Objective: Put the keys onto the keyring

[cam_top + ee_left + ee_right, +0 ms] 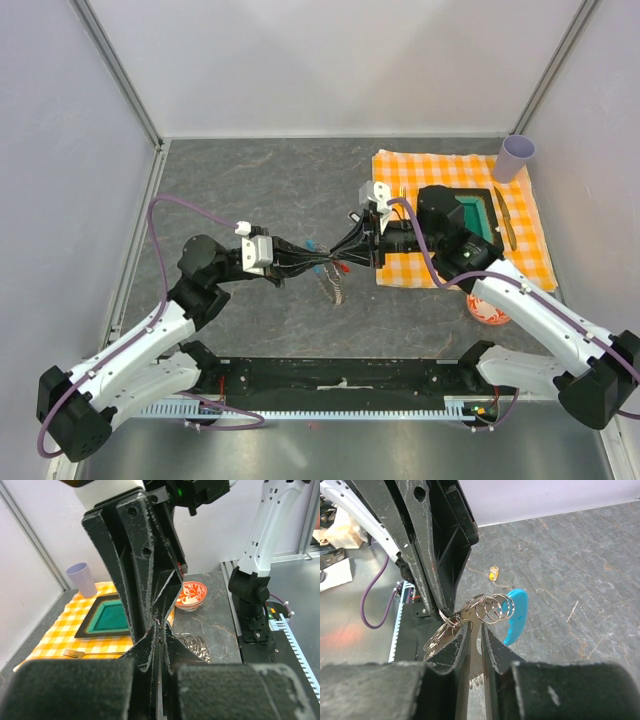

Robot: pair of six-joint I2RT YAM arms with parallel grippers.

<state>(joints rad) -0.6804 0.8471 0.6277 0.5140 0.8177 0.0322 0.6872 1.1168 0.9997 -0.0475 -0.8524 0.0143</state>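
I have both arms meeting tip to tip above the grey table (250, 190), left of the orange checked cloth (520, 245). The left gripper (159, 647) is clamped tight, and from the right wrist camera I see its tips pinching one of the wire loops of the keyring (492, 607). The rest of those loops fan out just beyond the pinch. The curved blue piece (515, 615) hangs right behind them, off the table.

My right gripper (477, 642) has its fingers drawn in to a narrow slot. A flat silver strip with a toothed edge shows through that slot, and I read it as the blade of the key (343, 267). Its red head shows only as a small red speck from above, right where the two sets of fingers cross. So the key sits at the right tips, touching or all but touching the pinched loop at the left tips; I cannot tell whether it is threaded on.

From overhead, the toothed blade of a key dangles below the meeting point.

A tiny yellow object (493, 573) lies on the table beyond the blue piece, apart from both grippers.
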